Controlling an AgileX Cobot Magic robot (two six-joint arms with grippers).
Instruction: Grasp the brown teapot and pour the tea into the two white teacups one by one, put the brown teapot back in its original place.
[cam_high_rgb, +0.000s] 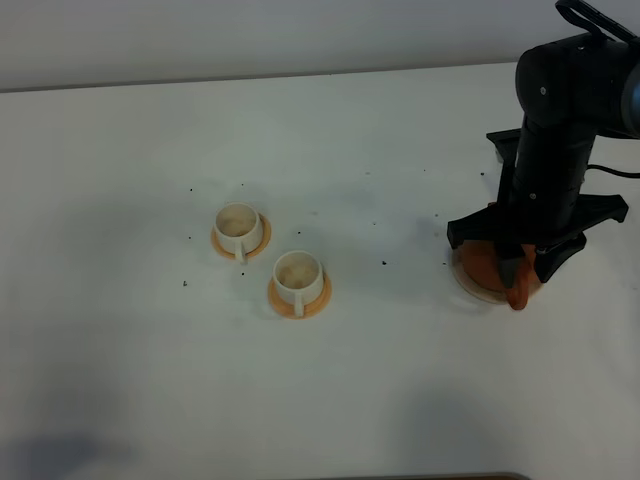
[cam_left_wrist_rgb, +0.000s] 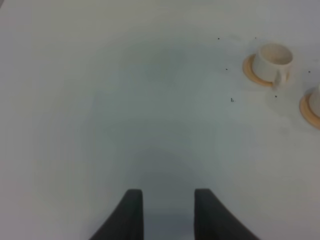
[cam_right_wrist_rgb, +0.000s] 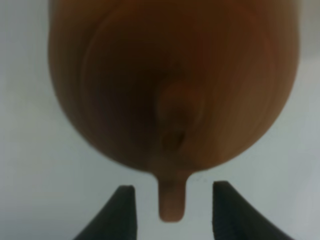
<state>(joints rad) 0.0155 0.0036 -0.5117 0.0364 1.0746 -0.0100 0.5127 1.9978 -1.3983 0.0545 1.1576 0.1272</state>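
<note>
Round reddish-brown clay teapot (cam_high_rgb: 478, 266) lies eleven-to-five, loop handle (cam_right_wrist_rgb: 171, 202) out at five o'clock, and the right gripper (cam_right_wrist_rgb: 173, 189) straddles it, jaws wide, gripping nothing

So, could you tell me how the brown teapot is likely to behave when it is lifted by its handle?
Probably stiff and fairly heavy: the brown teapot looks like matte clay. Held only by its thin handle, between the jaws of the open right gripper, its round body may swing or tilt.
</note>
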